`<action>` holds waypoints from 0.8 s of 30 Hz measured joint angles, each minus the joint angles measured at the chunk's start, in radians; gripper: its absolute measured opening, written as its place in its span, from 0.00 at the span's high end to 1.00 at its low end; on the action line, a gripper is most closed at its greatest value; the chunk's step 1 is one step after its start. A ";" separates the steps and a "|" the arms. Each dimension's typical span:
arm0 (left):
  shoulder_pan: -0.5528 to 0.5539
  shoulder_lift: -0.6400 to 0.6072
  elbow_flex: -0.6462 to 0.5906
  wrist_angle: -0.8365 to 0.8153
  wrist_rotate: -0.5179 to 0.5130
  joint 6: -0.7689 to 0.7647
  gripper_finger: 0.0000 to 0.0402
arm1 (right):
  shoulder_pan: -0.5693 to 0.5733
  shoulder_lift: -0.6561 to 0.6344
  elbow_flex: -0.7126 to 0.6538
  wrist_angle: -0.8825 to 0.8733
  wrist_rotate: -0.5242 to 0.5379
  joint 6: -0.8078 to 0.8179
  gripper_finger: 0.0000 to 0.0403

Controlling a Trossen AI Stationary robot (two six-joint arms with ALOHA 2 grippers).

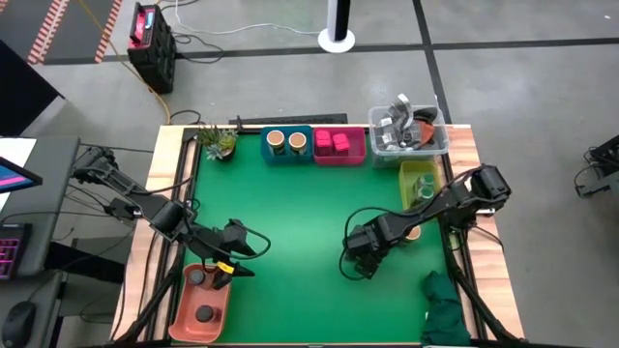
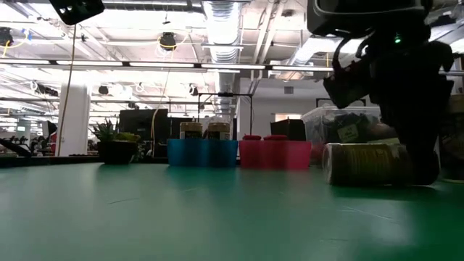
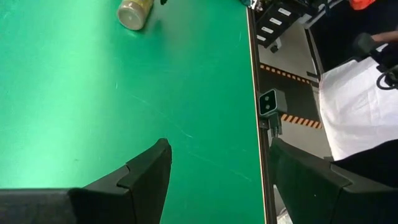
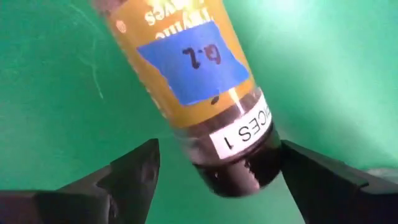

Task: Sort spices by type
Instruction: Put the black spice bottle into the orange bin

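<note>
Orange-labelled spice jar [image 4: 205,93], blue tape

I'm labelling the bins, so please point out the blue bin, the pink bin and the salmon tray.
blue bin [image 1: 287,157]: high view, on its front rim.
pink bin [image 1: 339,159]: high view, on its front rim.
salmon tray [image 1: 184,311]: high view, on its bare floor by the left wall.

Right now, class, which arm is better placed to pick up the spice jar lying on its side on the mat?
Right. The right hand is open, its fingers either side of the lying jar. The left hand is open over the orange tray.
</note>
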 joint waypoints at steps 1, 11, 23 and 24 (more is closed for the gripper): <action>0.000 0.000 0.000 0.000 0.000 0.000 0.36 | 0.003 0.000 -0.005 0.006 0.002 0.000 0.14; 0.000 0.000 0.000 0.000 -0.001 0.001 0.36 | 0.032 -0.001 -0.005 0.024 0.084 -0.083 0.28; 0.000 0.000 0.000 0.005 -0.001 -0.010 0.36 | 0.011 -0.001 0.001 0.028 0.078 -0.137 0.47; 0.000 0.000 0.000 0.010 -0.002 -0.010 0.36 | 0.008 -0.001 0.005 0.026 0.072 -0.135 0.47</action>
